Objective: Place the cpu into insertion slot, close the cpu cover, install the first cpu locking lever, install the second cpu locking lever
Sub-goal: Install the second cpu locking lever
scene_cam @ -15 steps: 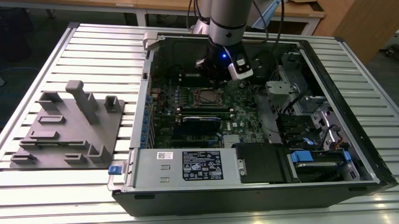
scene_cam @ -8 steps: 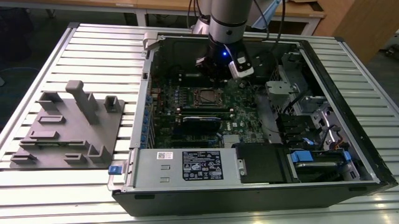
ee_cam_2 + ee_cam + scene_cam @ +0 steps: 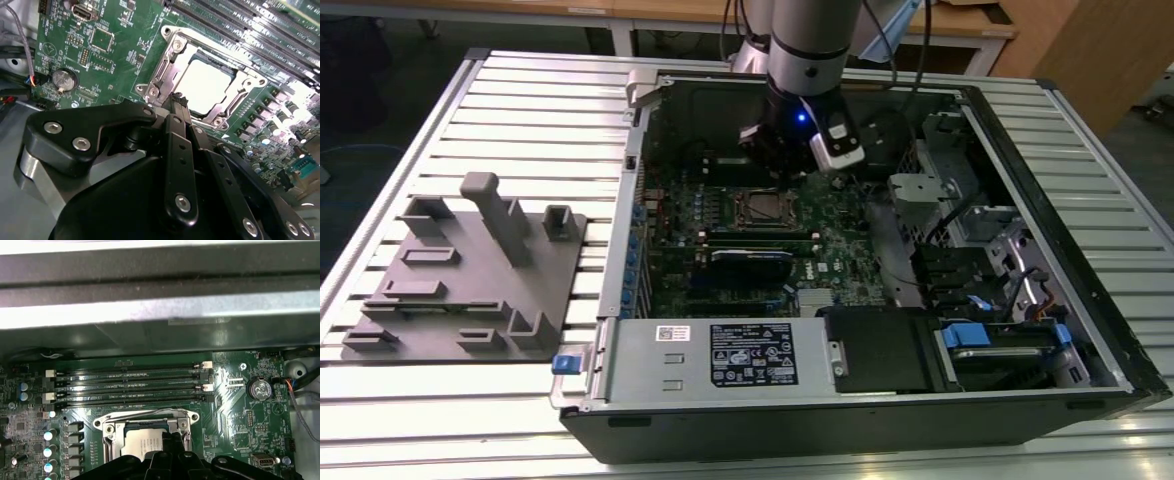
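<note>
Hovering at the slot's [image 3: 205, 85] edge, the claw [image 3: 178, 100] is seen clenched and empty; the cpu [image 3: 204, 84] is seated, the cover [image 3: 165, 75] closed, lever locking judged in hand.

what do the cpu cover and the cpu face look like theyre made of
The cpu cover: looks like bare stamped metal, silvery and shiny, catching bright glints along its frame. The cpu: its face seems to be pale grey metal with a duller, matte sheen, showing as an even light patch inside the frame; the exact metal cannot be told.
</note>
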`<action>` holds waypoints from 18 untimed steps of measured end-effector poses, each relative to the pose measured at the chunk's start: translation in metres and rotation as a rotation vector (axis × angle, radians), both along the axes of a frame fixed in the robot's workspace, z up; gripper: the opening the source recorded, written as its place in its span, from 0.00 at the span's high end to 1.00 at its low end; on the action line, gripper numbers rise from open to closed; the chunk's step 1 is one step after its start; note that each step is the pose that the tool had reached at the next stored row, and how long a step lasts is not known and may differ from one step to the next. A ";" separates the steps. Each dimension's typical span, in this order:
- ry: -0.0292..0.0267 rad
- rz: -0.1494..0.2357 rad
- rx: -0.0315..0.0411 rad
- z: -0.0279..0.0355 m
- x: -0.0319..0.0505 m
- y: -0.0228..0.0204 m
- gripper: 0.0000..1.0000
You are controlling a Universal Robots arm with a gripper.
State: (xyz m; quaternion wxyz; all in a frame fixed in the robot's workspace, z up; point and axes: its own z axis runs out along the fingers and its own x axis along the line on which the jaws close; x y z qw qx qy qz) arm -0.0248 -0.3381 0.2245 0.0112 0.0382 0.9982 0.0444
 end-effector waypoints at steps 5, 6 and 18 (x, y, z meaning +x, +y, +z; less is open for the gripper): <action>0.0000 0.000 -0.0085 0.0000 0.0000 -0.0004 0.89; 0.0000 0.000 -0.0087 0.0000 0.0000 -0.0004 0.89; 0.0000 0.000 -0.0108 0.0000 0.0000 -0.0057 0.89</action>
